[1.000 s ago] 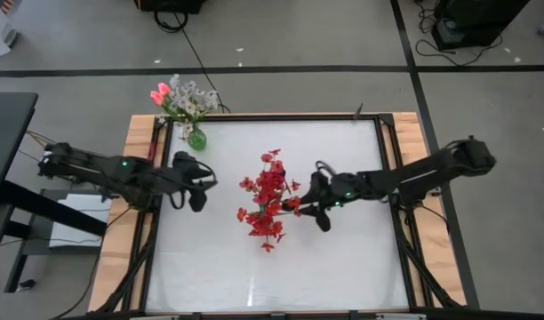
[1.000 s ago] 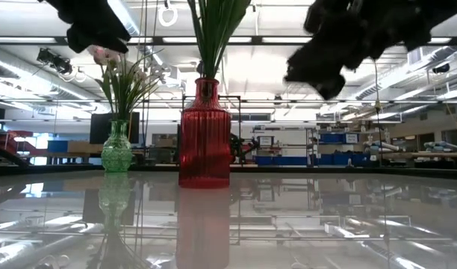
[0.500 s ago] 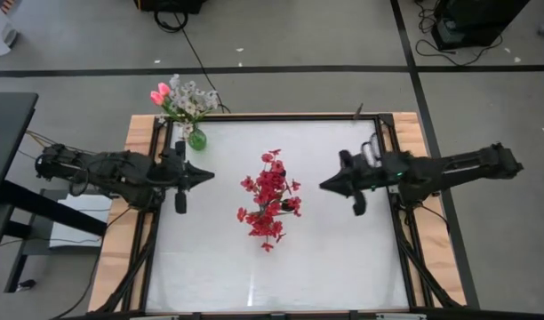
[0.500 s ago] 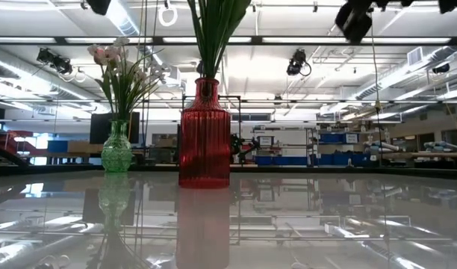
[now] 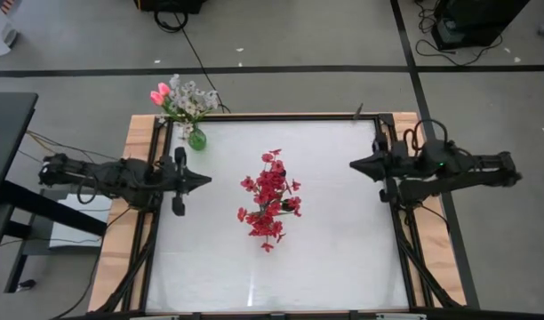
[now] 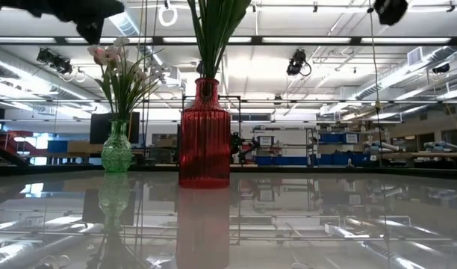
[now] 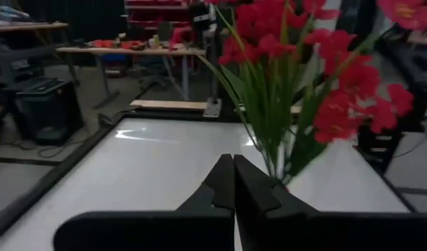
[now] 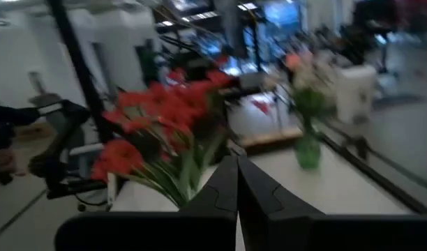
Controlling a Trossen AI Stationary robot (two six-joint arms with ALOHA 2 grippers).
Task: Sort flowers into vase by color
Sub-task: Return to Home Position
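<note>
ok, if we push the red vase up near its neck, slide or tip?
Likely tips: the red vase is tall and narrow, with a wide spread of red flowers well above it. Pushed low, it may slide instead, since the table looks glossy. Probably rigid glass, so fragile.

One camera hangs overhead, looking straight down on the whole bench (image 5: 343,249). Another sits at bench-top height, facing level into the room, near the red vase (image 6: 204,142). From opposite sides, each wrist camera looks past its own fingers (image 7: 217,192) toward the red flowers (image 5: 270,200), which the overhead view shares.
</note>
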